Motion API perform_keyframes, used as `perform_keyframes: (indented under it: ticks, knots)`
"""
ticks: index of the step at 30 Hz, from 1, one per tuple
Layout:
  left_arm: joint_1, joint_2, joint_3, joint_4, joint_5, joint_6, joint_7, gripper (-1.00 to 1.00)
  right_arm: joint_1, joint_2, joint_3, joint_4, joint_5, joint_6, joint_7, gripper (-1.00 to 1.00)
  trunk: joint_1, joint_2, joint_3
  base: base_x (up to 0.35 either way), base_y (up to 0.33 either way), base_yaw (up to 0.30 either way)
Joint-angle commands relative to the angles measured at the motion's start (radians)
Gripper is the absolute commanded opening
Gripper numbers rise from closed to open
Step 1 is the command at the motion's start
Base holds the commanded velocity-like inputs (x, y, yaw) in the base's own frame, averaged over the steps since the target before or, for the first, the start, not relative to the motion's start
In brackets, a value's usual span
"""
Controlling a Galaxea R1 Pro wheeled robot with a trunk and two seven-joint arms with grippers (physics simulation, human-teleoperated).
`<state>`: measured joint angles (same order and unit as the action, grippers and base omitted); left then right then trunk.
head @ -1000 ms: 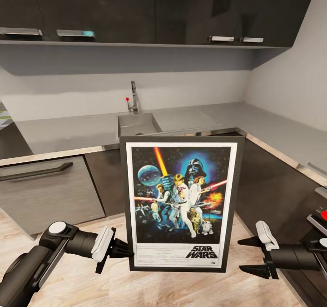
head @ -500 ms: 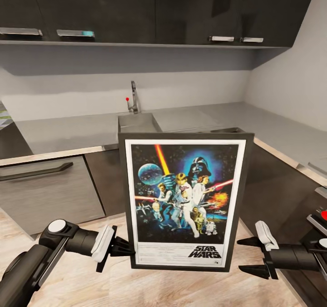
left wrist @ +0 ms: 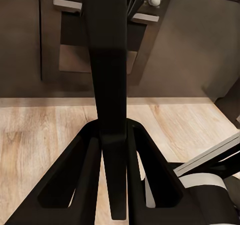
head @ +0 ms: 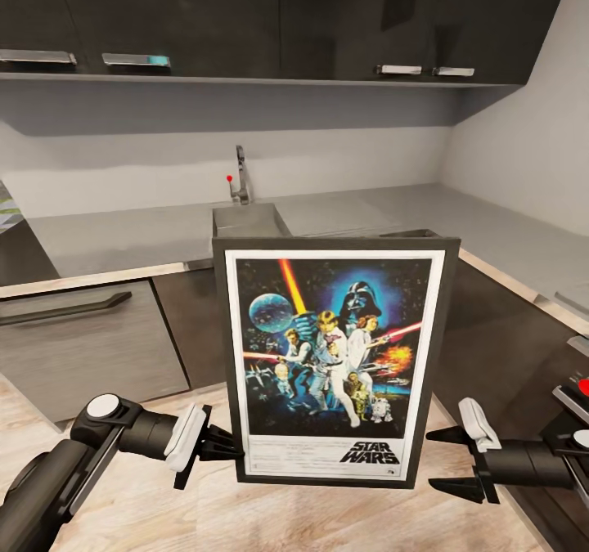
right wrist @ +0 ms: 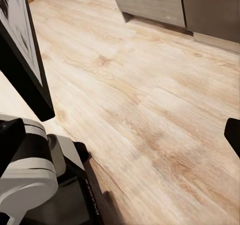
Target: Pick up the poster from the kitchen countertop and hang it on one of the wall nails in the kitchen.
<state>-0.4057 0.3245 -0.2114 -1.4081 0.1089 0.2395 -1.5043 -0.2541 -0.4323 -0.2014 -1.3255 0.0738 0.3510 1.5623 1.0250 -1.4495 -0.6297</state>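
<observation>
I hold the poster [head: 331, 356] upright in front of me, above the floor: black frame, white border, space scene, "STAR WARS" logo. My left gripper [head: 229, 452] is shut on its lower left edge. In the left wrist view the dark frame edge [left wrist: 107, 60] runs between the two fingers [left wrist: 145, 155]. My right gripper [head: 446, 458] stands open beside the poster's lower right corner, apart from it. The right wrist view catches that corner of the poster [right wrist: 22, 60]. The grey kitchen countertop [head: 123, 241] runs behind the poster. The wall nails are out of view.
A sink [head: 245, 221] with a faucet [head: 240, 176] sits in the worktop, under dark upper cabinets [head: 245, 12]. A grey drawer front [head: 82, 347] stands at the left. An oven [left wrist: 100, 35] with knobs faces the left wrist camera. Light wooden floor [right wrist: 150, 110] lies below.
The poster has swung a little to the right and looks slightly larger and higher. My left gripper keeps its hold. The right gripper has barely moved.
</observation>
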Motion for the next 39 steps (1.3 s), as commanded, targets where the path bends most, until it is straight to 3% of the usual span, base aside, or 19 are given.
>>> perform_keyframes:
  ticks: [1, 17, 25, 39]
  knots:
    - [-0.001, 0.001, -0.002, 0.0, 0.003, 0.007, -0.001, -1.0, -0.001, 0.001, -0.001, 0.001, 0.005, 0.007, 0.006, 1.0, 0.0, -0.001, -0.001, 0.0, 0.0, 0.0]
    - [-0.001, -0.002, -0.005, 0.0, 0.003, 0.012, 0.003, -1.0, -0.001, 0.001, -0.001, 0.032, -0.022, -0.045, 0.006, 1.0, 0.0, -0.001, -0.001, 0.0, 0.0, 0.0]
    - [-0.001, -0.003, 0.027, 0.001, 0.004, 0.013, 0.004, -1.0, -0.001, 0.002, -0.001, 0.034, -0.024, -0.061, 0.005, 1.0, 0.0, -0.001, -0.001, 0.0, 0.0, 0.0]
    - [-0.001, -0.013, 0.031, 0.001, 0.005, 0.013, 0.004, -1.0, -0.001, 0.016, 0.001, 0.051, -0.024, -0.087, 0.005, 1.0, 0.0, -0.001, -0.001, 0.0, 0.0, 0.0]
